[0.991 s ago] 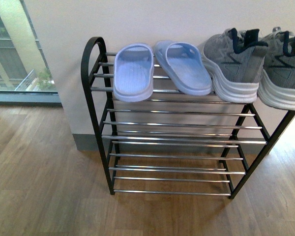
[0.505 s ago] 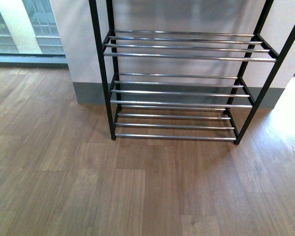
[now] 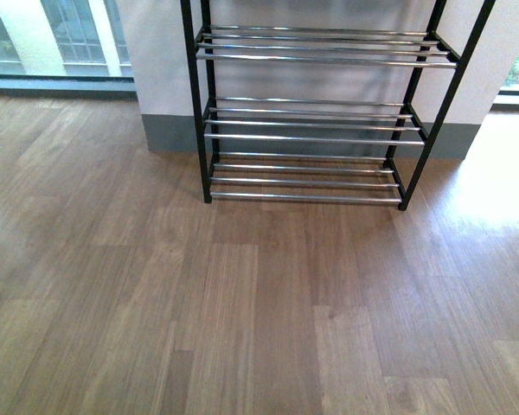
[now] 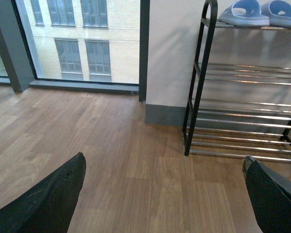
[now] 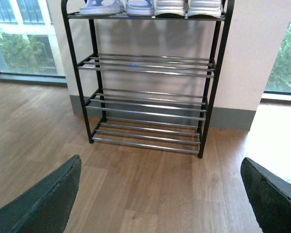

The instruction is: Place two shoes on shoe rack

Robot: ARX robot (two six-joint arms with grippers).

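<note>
Slippers [image 5: 117,6] of pale blue rubber and white-soled grey sneakers [image 5: 188,7] sit atop the black-framed chrome-rod shoe rack [image 5: 148,73] at twelve o'clock; both grippers' [image 4: 160,194] [image 5: 160,194] fingers are spread, empty.

Left gripper [image 4: 165,194]: two matte black fingers [image 4: 48,204], broad, tapering to rounded tips, faintly scuffed surface. Right gripper [image 5: 160,194]: identical dark, rounded fingers [image 5: 43,201]. No cables, screws or markings visible.
</note>
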